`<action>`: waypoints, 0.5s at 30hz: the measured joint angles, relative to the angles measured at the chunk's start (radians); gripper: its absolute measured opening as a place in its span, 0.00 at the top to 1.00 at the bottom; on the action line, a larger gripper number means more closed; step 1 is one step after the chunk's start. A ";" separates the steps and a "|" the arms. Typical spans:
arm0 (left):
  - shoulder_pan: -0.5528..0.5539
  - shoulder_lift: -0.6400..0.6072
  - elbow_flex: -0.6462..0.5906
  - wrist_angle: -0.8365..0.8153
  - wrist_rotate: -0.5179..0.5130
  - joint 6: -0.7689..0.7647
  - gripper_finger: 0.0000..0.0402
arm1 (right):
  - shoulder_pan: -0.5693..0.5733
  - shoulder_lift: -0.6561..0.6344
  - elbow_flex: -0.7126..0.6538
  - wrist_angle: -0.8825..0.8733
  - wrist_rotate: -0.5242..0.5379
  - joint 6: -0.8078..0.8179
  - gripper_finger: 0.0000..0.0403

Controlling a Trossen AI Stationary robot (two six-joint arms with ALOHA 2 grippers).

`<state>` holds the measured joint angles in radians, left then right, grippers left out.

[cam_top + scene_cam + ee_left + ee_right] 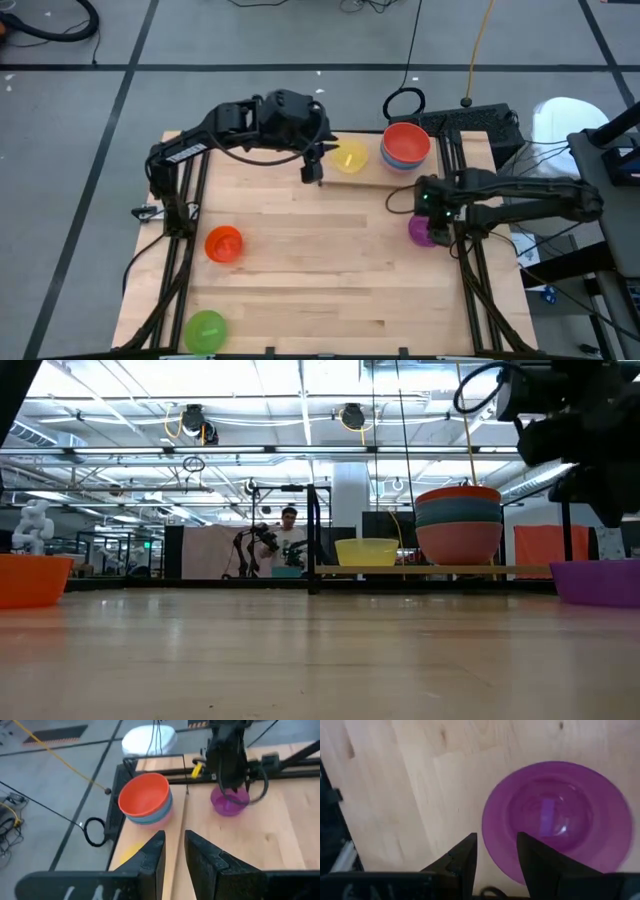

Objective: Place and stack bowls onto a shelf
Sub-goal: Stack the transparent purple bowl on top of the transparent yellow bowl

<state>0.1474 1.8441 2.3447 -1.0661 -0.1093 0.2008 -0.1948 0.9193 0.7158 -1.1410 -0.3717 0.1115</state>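
The right gripper [496, 851] hung just over the small purple plastic bowl [559, 818], its fingers parted and straddling the bowl's rim. That bowl sat on the tabletop near the pale-wood shelf [372, 176], where a small yellow plastic bowl [350, 157] stood beside a stack topped by a red bowl [405, 140]. The left gripper [174, 856] hovered by the shelf, fingers slightly apart and empty.

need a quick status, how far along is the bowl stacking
Done: a stack topped by a red bowl and a yellow bowl sit on the shelf. In hand: the right gripper, open, hovers over the purple bowl. Left: orange bowl and green bowl.
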 joint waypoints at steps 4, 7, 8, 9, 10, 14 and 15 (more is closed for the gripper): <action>0.000 -0.001 0.000 -0.036 0.000 0.000 0.80 | 0.040 0.040 -0.008 0.081 -0.003 0.128 0.68; 0.000 0.002 0.000 -0.076 0.000 0.000 0.80 | 0.072 0.063 -0.008 0.141 -0.003 0.188 0.68; 0.000 0.001 0.000 -0.087 0.000 0.000 0.80 | 0.080 0.070 -0.008 0.155 -0.001 0.209 0.68; 0.000 0.001 0.000 -0.099 0.000 0.000 0.80 | 0.087 0.079 -0.008 0.167 0.000 0.231 0.68; 0.000 0.001 0.000 -0.112 0.000 0.000 0.80 | 0.093 0.089 -0.008 0.179 0.001 0.253 0.68; -0.003 0.001 0.000 -0.130 0.000 -0.006 0.80 | 0.109 0.116 -0.008 0.222 0.043 0.341 0.68; -0.003 0.001 0.000 -0.130 0.000 -0.012 0.80 | 0.112 0.122 -0.008 0.229 0.061 0.362 0.68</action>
<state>0.1444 1.8446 2.3447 -1.1957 -0.1090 0.1887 -0.0828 1.0413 0.7078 -0.9119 -0.3102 0.4734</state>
